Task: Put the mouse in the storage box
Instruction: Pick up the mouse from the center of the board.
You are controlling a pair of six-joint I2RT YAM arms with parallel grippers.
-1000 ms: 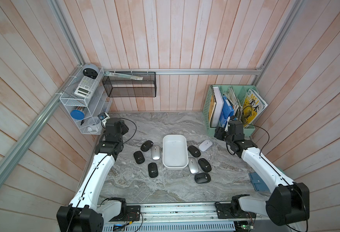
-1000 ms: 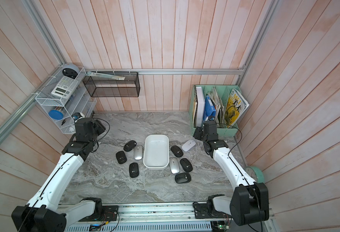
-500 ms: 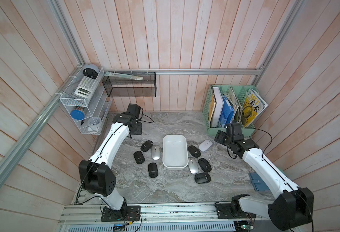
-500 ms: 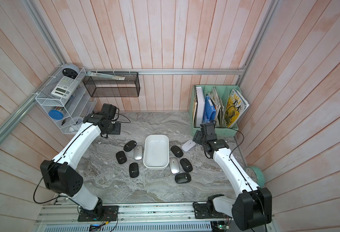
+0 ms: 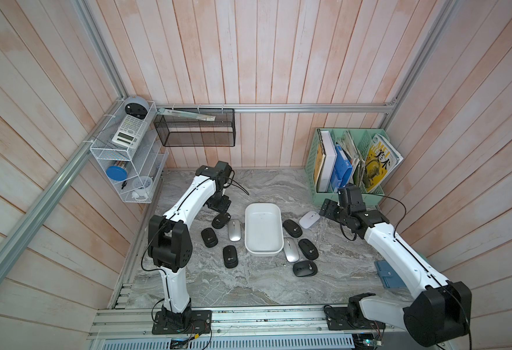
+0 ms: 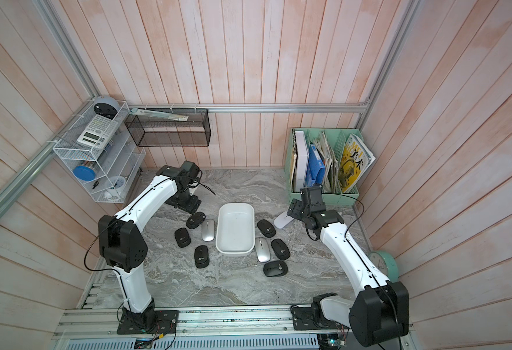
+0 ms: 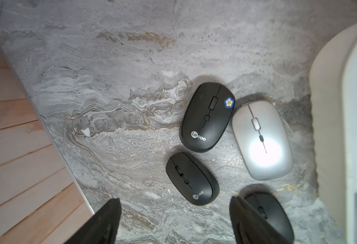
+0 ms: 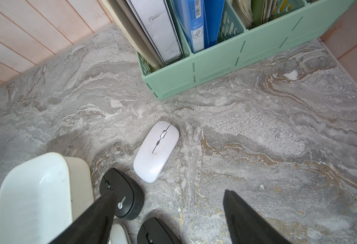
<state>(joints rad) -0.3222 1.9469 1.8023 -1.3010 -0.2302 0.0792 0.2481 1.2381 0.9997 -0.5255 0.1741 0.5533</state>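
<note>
A grey marbled bench (image 5: pixel 233 288) lies inside a booth of pale pink wooden slats. At the centre of both top views sits the white storage box (image 5: pixel 262 231), lidless. All nine mice lie outside it on the bench.

Left of the box in a top view are four. A silver mouse (image 5: pixel 234 230) is just beside the box wall. A black mouse with a flower sticker (image 5: pixel 220 220) lies above and left of the silver one. Two more black mice (image 5: pixel 209 237) lie lower left.

Right of the box are five. A white mouse (image 5: pixel 309 219) lies at the upper right, a second silver mouse (image 5: pixel 291 249) lies by the lower right corner, and three black ones are between and below.

The left claw (image 7: pixel 173 202) hangs just above the sticker mouse, its jaws spread wide and gripping nothing. The right claw (image 8: pixel 169 194) hovers just right of the white mouse, jaws also wide apart and empty.

Behind the right claw, at the right of the frame, stands a mint-green file holder (image 5: pixel 348 194) full of binders and magazines. A black wire-mesh basket (image 5: pixel 194 130) hangs on the back wall. A white wire rack (image 5: pixel 145 169) at the upper left carries a calculator (image 5: pixel 128 131).
</note>
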